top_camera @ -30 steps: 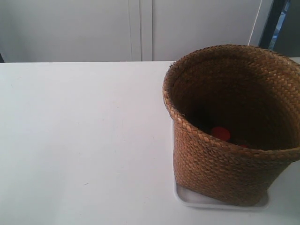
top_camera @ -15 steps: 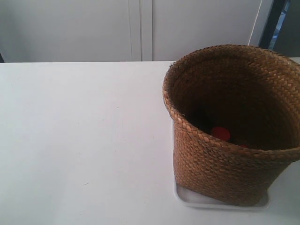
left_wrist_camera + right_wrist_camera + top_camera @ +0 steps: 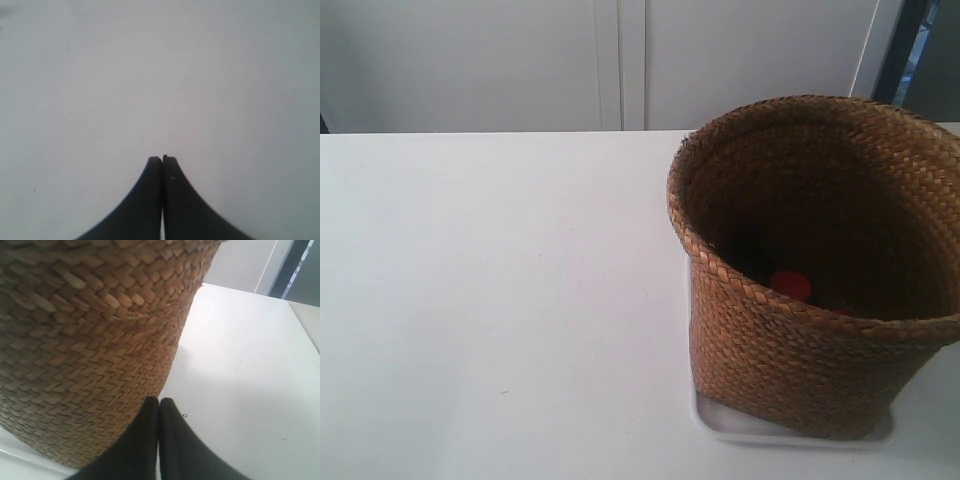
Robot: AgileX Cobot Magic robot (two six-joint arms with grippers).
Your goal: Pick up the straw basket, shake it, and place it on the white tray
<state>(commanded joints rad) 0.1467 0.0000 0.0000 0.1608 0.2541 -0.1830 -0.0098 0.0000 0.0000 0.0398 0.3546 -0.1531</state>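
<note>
The brown woven straw basket (image 3: 790, 350) stands upright on the white tray (image 3: 720, 422) at the exterior view's right; only the tray's front rim shows beneath it. Something red (image 3: 789, 284) lies in the basket's dark inside. Neither arm appears in the exterior view. In the right wrist view the basket's wall (image 3: 90, 350) fills most of the picture, a strip of the tray (image 3: 20, 457) shows under it, and my right gripper (image 3: 159, 401) is shut and empty beside the wall. My left gripper (image 3: 162, 158) is shut over bare white table, holding nothing.
The white table (image 3: 500, 280) stretches across the exterior view's left and middle. A pale wall with panel seams (image 3: 620, 60) runs behind it, and a dark vertical frame (image 3: 905, 50) stands at the back right.
</note>
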